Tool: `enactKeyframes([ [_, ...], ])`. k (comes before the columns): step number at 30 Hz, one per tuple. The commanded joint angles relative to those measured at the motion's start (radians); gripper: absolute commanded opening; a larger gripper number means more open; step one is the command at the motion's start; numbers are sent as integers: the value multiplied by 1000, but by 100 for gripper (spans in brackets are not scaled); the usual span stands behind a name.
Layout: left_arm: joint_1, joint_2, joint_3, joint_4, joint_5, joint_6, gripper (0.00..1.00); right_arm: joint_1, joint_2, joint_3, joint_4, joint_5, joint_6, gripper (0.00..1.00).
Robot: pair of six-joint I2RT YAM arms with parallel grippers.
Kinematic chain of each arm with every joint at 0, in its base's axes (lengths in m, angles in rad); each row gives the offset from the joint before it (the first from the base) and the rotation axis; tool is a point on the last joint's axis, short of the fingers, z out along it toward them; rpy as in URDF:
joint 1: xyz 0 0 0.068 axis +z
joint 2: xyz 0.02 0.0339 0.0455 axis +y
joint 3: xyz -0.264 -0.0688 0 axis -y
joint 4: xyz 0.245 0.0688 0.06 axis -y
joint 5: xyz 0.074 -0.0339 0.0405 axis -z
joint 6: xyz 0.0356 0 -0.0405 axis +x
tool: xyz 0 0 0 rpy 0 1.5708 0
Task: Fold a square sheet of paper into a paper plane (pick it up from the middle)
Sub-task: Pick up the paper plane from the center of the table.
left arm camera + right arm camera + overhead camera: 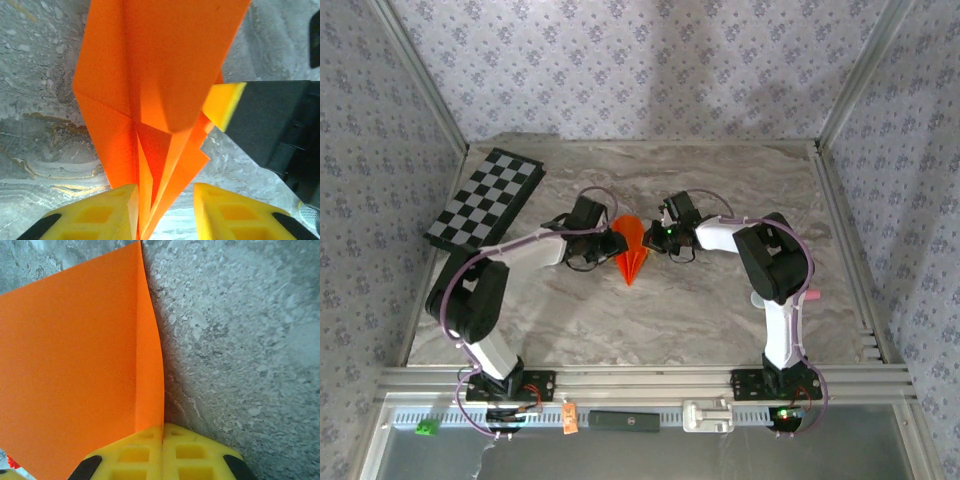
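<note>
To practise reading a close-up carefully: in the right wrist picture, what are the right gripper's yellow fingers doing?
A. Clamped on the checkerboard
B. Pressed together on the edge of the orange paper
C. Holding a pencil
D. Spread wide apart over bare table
B: the right gripper has its yellow fingers pressed together, and the edge of the orange paper runs down into the seam between them.

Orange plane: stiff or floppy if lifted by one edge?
Likely floppy at the wings: the paper plane is thin and its edge curls where the right gripper pinches it. Layered creases along the middle probably stiffen it lengthwise. Looks light; a push would likely slide it across the table.
</note>
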Motion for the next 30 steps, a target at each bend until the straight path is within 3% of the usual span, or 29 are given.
enactKeyframes([
  [1,-8,42,58,-28,19,26,33,3,0,-4,-40,-1,8,6],
  [9,-33,108,103,-75,23,59,34,2,0,6,-38,-24,20,6],
  [24,-88,160,171,-173,-12,155,48,1,-41,27,-48,-60,33,6],
  [30,-100,191,208,-228,-50,179,48,0,-45,27,-46,-72,39,7],
])
